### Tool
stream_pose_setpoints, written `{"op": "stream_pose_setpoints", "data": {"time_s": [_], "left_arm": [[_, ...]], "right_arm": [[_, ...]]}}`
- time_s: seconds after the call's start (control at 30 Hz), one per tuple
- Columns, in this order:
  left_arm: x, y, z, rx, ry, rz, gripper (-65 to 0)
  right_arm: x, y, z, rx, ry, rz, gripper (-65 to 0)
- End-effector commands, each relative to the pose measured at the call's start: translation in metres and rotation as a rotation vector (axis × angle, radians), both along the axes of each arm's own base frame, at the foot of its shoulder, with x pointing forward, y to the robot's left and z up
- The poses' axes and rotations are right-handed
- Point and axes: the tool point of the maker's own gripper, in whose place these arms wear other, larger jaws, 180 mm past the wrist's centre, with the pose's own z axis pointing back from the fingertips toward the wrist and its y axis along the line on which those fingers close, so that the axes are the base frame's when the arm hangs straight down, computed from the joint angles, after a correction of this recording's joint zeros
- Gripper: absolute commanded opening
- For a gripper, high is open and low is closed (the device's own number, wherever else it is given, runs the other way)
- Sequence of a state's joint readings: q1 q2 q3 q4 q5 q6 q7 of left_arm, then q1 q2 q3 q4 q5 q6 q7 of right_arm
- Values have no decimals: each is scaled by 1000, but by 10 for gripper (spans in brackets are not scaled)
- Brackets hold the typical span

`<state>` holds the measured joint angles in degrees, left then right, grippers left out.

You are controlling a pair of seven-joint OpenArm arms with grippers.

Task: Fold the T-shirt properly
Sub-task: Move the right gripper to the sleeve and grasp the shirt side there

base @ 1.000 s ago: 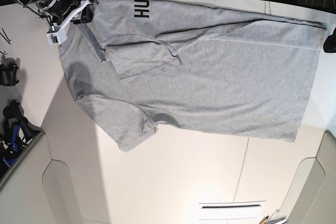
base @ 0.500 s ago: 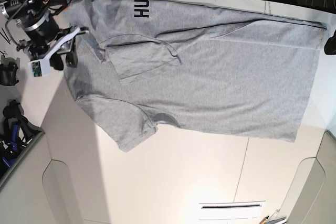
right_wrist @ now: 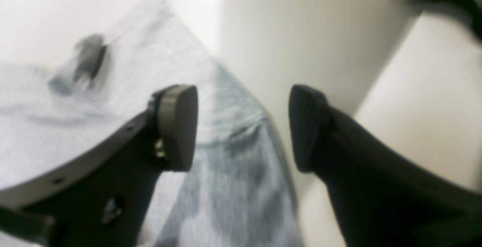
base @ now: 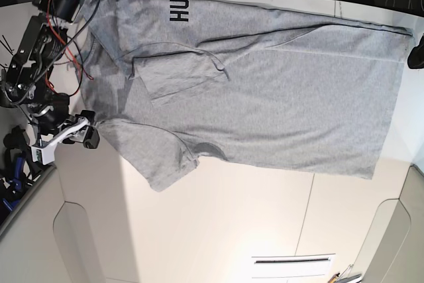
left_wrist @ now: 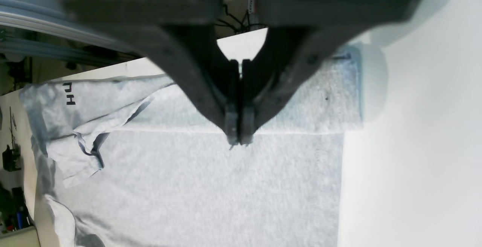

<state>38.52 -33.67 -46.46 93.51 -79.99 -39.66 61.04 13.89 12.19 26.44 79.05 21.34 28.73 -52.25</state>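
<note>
Base view showed the T-shirt (base: 265, 91) spread flat on the white table (base: 232, 230), its far long edge doubled over onto the body with one sleeve lying on top, and the letters "HU" (base: 179, 10) showing near the collar end. A second earlier my right gripper (base: 74, 133) had sat at the far collar corner of the shirt; by now it had swung along the collar end to the near shoulder, beside the sleeve that was not yet folded. Its jaws had spread wide and held nothing, the cloth lying loose beneath and between them in the right wrist view. I read that as the first side fold being set down and released, with the near sleeve next in line.

My left gripper (left_wrist: 238, 126) was pinched fully shut with nothing between its pads, hovering above the fold line near the hem end of the shirt.

Dark clutter (base: 16, 157) lay just beyond the collar end, off the table edge, and the right arm's loose red and black cables (base: 69, 38) hung over the collar corner, which could snag the fabric on a low pass.
</note>
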Motion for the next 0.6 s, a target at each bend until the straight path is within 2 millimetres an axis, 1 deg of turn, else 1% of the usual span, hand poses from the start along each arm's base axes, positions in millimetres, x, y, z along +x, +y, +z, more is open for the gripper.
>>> {"op": "stream_pose_setpoints", "data": {"time_s": [0.0,0.07,0.13,0.17,0.23,0.27,0.33,0.47,0.57], "left_arm": [[6,2,11,10,-35,-11,-650],[6,2,11,10,-35,-11,-650],[6,2,11,10,-35,-11,-650],[6,2,11,10,-35,-11,-650],[7,2,12,10,-37,-10,-650],[7,2,12,10,-41,-9,-650],[9,3,13,10,-52,-4,-650],[16,3,18,10,-78,-2,-650],[23,4,20,20,-96,-3,-650]], "right_arm": [[16,-9,12,9,-34,-4,-275],[23,-16,-5,45,29,-10,-275],[23,-25,-22,76,95,-23,-275],[21,-28,-30,87,137,-21,-275],[9,-30,-45,112,231,-6,-275],[2,-28,-50,141,269,6,-275],[-6,-17,-54,206,298,37,-275],[-12,6,-55,314,305,76,-276],[-16,13,-59,313,325,99,-277]]}}
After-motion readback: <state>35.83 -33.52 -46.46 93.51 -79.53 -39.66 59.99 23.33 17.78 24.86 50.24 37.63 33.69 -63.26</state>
